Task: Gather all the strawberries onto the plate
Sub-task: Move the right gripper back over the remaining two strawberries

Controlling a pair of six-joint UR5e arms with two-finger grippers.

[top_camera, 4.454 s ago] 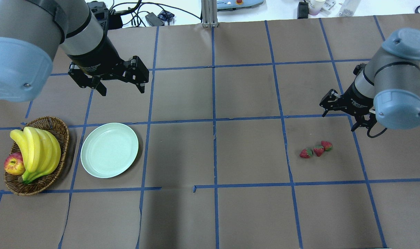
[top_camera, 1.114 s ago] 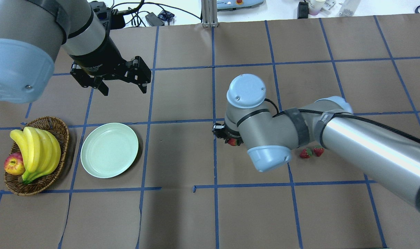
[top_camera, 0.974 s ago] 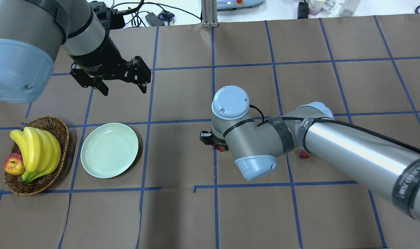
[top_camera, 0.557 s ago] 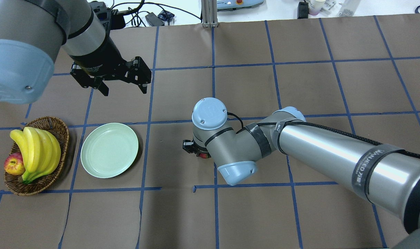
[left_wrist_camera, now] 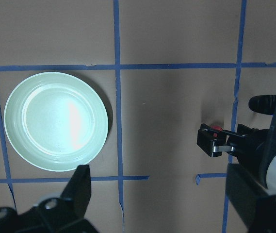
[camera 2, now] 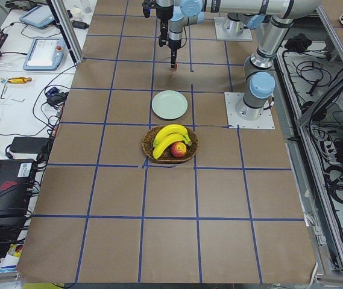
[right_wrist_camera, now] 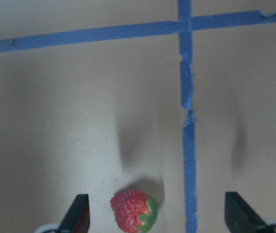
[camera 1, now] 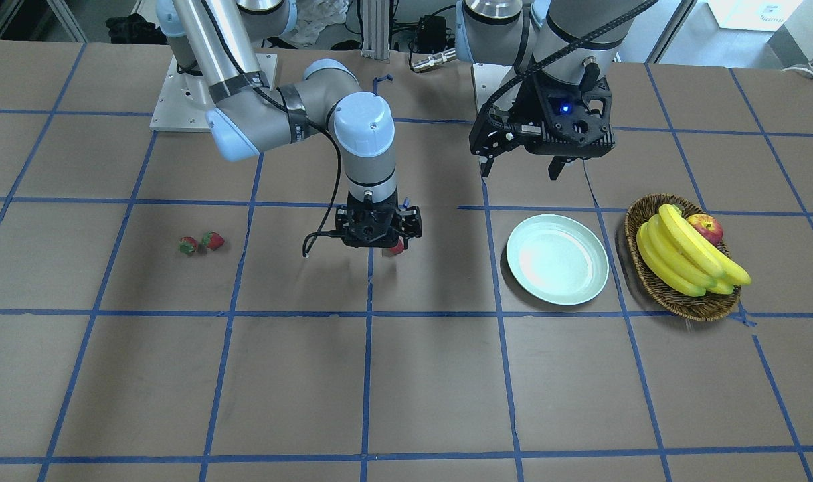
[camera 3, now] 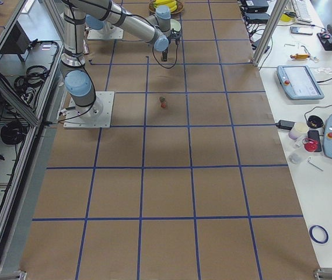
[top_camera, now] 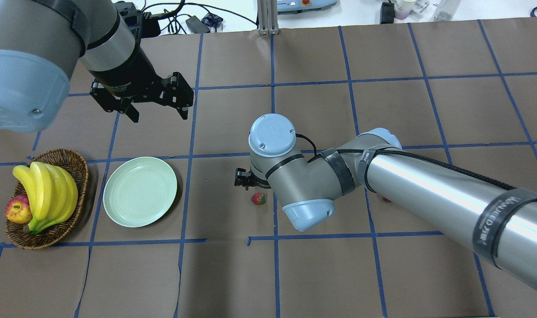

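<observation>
Red strawberry (right_wrist_camera: 133,212) between parted right jaws

In the overhead view the right arm (top_camera: 427,185) comes in from 4 o'clock and stretches to the middle of the view. Its wrist is turned straight down, and the right gripper (camera 1: 378,235) sits low with its fingers (right_wrist_camera: 77,217) spread wide. The left arm (top_camera: 104,48) hangs at 10 o'clock, and the left gripper (top_camera: 158,115) is held higher, pointing down, its fingers also wide apart.
</observation>
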